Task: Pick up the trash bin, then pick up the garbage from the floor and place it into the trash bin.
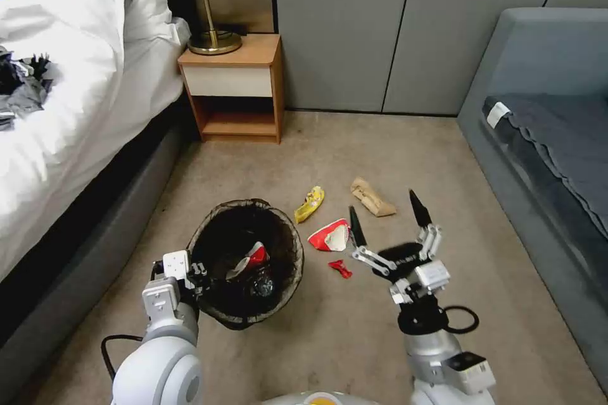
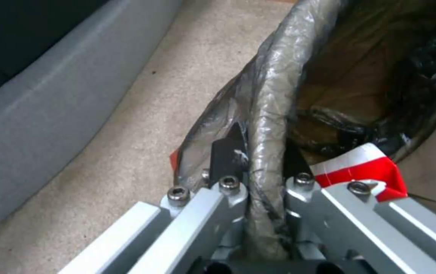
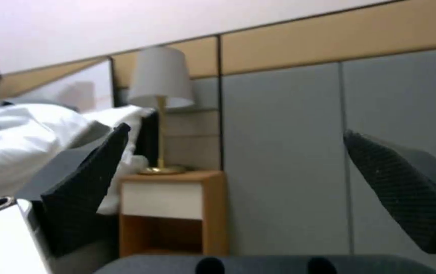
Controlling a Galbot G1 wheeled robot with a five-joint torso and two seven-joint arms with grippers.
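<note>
The trash bin [image 1: 218,311], lined with a dark bag, hangs just above the carpet. My left gripper [image 1: 193,273] is shut on its near-left rim; the left wrist view shows the bag-covered rim [image 2: 268,114] pinched between the fingers [image 2: 225,152]. A red-and-white crushed cup [image 1: 253,257] [image 2: 367,167] lies inside. My right gripper [image 1: 382,202] [image 3: 237,131] is open and empty, raised above the floor with its tips pointing forward. On the carpet ahead lie garbage pieces: a yellow wrapper [image 1: 309,204], a crumpled brown paper bag [image 1: 372,197], a red-and-white cup [image 1: 330,235] and a small red scrap [image 1: 340,268].
A bed [image 1: 69,107] with a grey base runs along the left. A wooden nightstand [image 1: 235,85] with a brass lamp [image 1: 213,38] stands at the back. A grey sofa [image 1: 544,139] lines the right, grey cabinet doors [image 1: 354,25] the far wall. Open carpet lies between.
</note>
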